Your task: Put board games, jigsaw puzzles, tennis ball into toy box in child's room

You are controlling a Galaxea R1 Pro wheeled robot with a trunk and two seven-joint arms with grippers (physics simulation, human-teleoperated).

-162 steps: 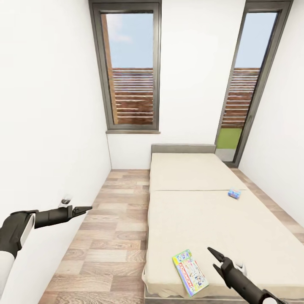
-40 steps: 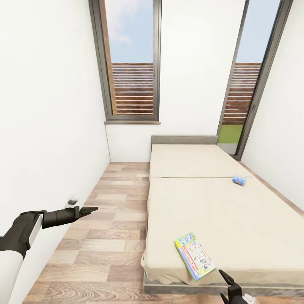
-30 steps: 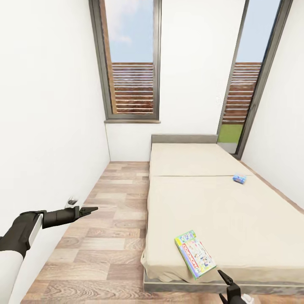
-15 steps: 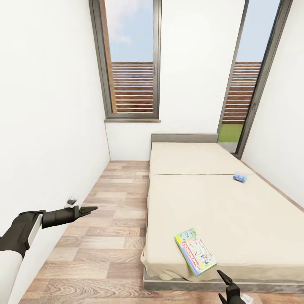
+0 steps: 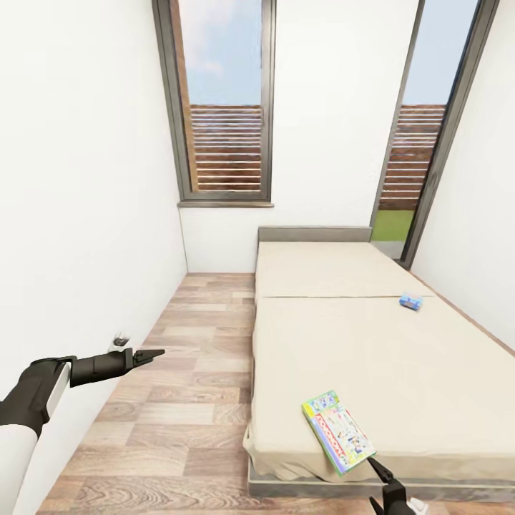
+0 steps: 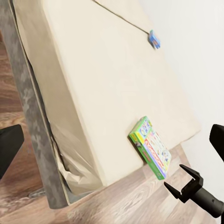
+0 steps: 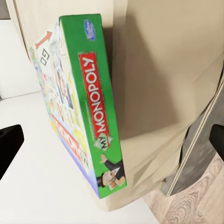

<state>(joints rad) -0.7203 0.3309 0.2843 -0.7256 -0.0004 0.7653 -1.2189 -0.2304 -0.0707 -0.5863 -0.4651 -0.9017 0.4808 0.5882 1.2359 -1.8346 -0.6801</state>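
Right gripper [image 5: 381, 481] sits low at the foot of the bed [image 5: 372, 357], jaws spread and empty, tips pointed up at the near corner where the green-edged board game [image 5: 337, 431] lies. That box rests flat on the cream top, close to the foot edge and angled to it, so one end is within reach from the floor side; my reading is that the gripper is held below and just short of it to line up on the box's thin green side, which the right wrist view shows edge-on [image 7: 95, 112] with the Monopoly lettering facing the camera. No contact yet: a gap shows between fingertips and box in the left wrist view [image 6: 150, 147], where the right gripper [image 6: 184, 183] appears off the mattress corner. Left gripper [image 5: 151, 353] is held out over the wood floor [image 5: 186, 400] near the white wall, fingers spread wide as far as I can judge, carrying nothing; likely parked clear of the reach. Second game, the small blue box [image 5: 410, 302], lies far up the bed near its right edge, well apart from the first. Pickup stage, first toy not yet grasped.
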